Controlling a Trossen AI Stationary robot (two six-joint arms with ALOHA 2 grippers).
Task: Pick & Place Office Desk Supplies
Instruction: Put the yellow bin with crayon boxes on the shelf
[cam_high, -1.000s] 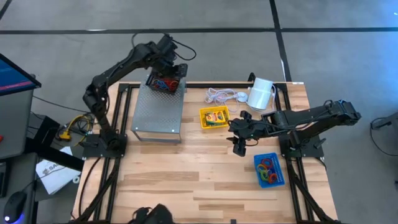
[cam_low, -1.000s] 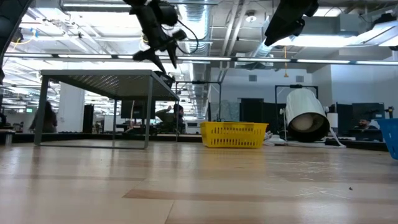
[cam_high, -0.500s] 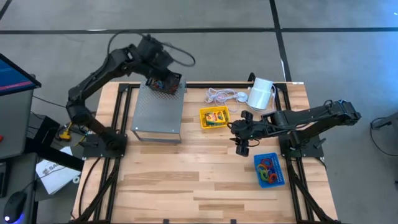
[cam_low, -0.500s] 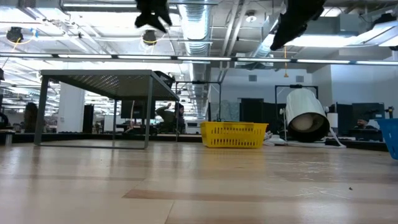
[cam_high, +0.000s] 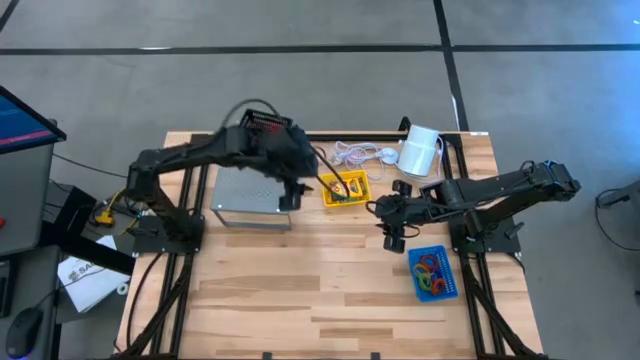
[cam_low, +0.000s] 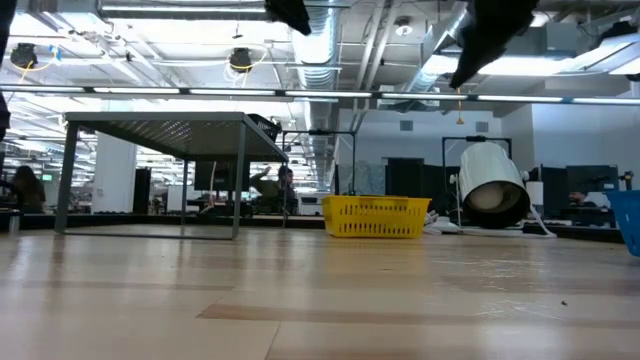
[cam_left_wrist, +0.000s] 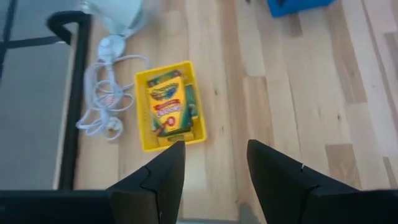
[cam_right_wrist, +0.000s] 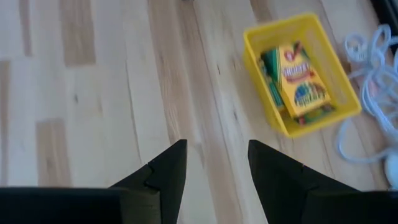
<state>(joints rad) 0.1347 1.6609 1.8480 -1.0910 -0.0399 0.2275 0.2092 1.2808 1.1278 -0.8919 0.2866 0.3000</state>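
Observation:
A yellow tray (cam_high: 345, 188) with crayon boxes (cam_left_wrist: 168, 102) stands on the table's far middle. My left gripper (cam_high: 298, 190) hangs open above the table just left of it, fingers (cam_left_wrist: 163, 177) empty. A black mesh tray (cam_high: 263, 119) with rubber bands rests on the far end of a metal riser (cam_high: 250, 190). My right gripper (cam_high: 388, 235) hangs open and empty right of the yellow tray (cam_right_wrist: 301, 71). A blue tray (cam_high: 433, 272) with rubber bands sits on the table at the right.
A coiled white cord (cam_high: 355, 154) and a white cylinder (cam_high: 420, 150) lie at the table's far edge, behind the yellow tray. The riser takes up the far left. Bare wood stretches across the near half of the table (cam_high: 300, 300).
My left gripper has swung from over the black mesh tray on the riser toward the table's right and near side, ending beside the yellow tray, and its wrist has rolled. The mesh tray stays on the riser. My right gripper has kept its place.

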